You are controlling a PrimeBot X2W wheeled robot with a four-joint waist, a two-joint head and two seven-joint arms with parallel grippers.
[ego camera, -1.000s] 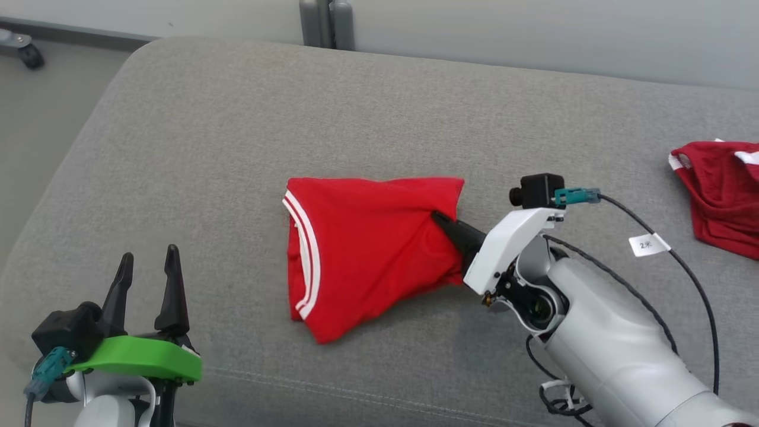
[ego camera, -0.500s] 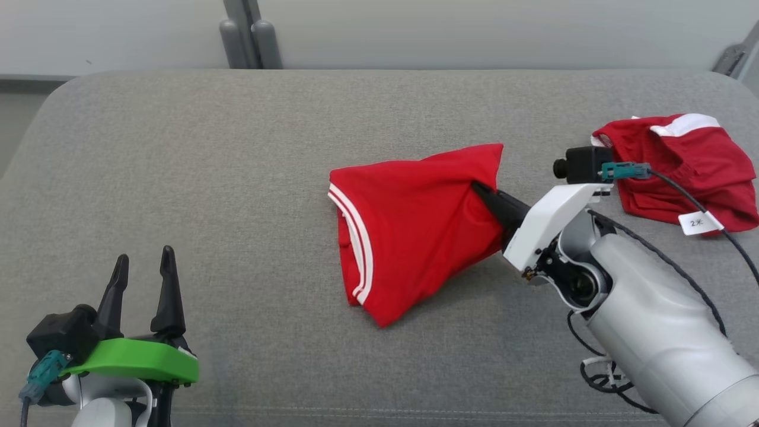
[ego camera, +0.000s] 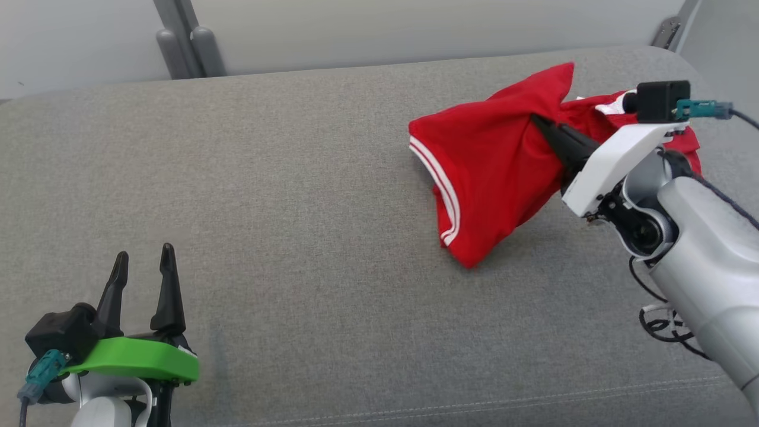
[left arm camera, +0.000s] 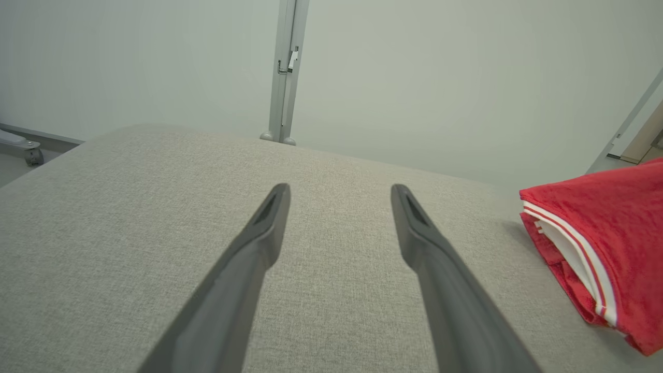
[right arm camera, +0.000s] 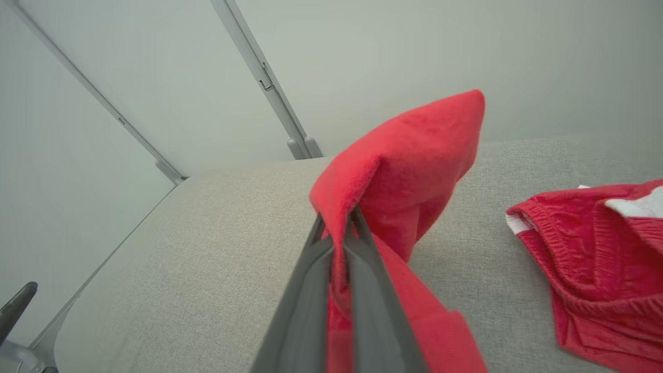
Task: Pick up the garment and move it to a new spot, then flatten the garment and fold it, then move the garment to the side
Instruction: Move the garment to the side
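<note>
Head view: right gripper (ego camera: 541, 123) is clamped on one edge of the folded red garment (ego camera: 480, 178), upper right, its lower corner on the grey cushion (ego camera: 267, 207). Left gripper (ego camera: 145, 255) is spread, empty, lower left.
Left wrist view: striped hem at right edge.
Right wrist view: red shorts (right arm camera: 595, 248) lie close by at right.
My risk call: the single pinch lets the fold sag open, or I set it down on the shorts.

Garment (ego camera: 486, 178) lay on surface (ego camera: 296, 178), toward its far-right part. Right gripper (ego camera: 536, 120) reached in from garment's right, clamped on its right edge, that corner raised off surface. 2nd garment (right arm camera: 595, 259) lay on surface just right of garment, behind gripper. Left gripper (ego camera: 144, 252) sat well left of garment & nearer the robot, apart from it. Wall post (ego camera: 190, 44) stood behind surface, far left of garment.
</note>
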